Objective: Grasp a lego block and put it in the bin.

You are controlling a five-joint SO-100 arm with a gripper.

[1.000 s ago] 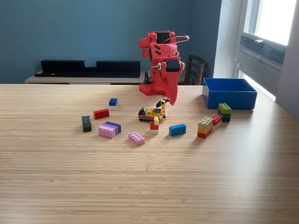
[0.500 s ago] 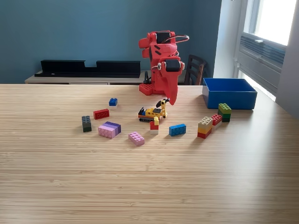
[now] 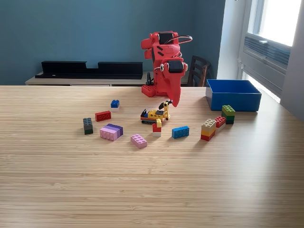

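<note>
Several lego blocks lie scattered on the wooden table in the exterior view: a small blue one (image 3: pixel 115 103), a red one (image 3: pixel 102 116), a dark grey one (image 3: pixel 88 125), a pink-and-purple stack (image 3: pixel 111 131), a pink one (image 3: pixel 138 140), a blue one (image 3: pixel 180 132), a beige-yellow-red stack (image 3: pixel 208 129) and a green stack (image 3: pixel 228 114). The blue bin (image 3: pixel 233 95) stands at the back right. The red arm sits folded at the table's far side. Its gripper (image 3: pixel 175 101) points down, shut and holding nothing, just above and right of a yellow lego excavator (image 3: pixel 155 114).
A small red-yellow-white stack (image 3: pixel 156 127) sits in front of the excavator, and a red block (image 3: pixel 220 121) lies beside the green stack. Behind the table are a sideboard with a black shelf (image 3: pixel 90 69), a dark chair (image 3: pixel 198 71) and a window on the right.
</note>
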